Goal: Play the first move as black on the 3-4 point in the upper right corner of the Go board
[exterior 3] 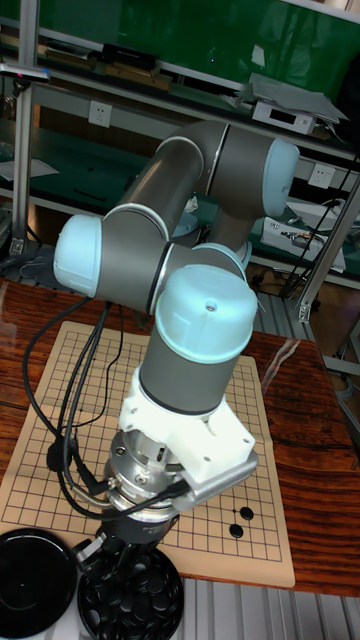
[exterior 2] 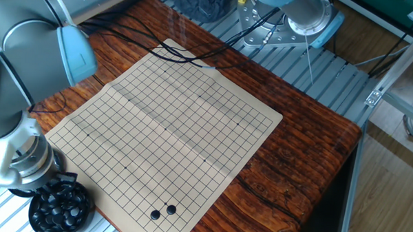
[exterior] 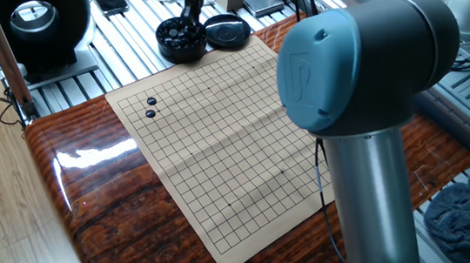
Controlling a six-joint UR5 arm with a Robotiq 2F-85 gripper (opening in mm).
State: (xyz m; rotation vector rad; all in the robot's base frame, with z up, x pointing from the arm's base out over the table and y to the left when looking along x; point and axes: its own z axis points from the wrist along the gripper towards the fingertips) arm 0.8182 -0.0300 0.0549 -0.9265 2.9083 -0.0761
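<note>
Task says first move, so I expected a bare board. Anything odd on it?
Yes: two black stones already sit side by side near one edge of the Go board, though the gripper is down in the stone bowl.

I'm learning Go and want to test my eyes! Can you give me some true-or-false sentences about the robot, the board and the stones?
1. Two black stones already sit on the Go board. True.
2. The gripper is hanging over the middle of the board. False: it is down at the bowl of black stones, beside the board.
3. The bowl's lid lies next to the bowl, off the board. True.
4. The two stones on the board are white. False: both are black.
5. The bowl is empty. False: the other fixed view shows it full of black stones.
</note>
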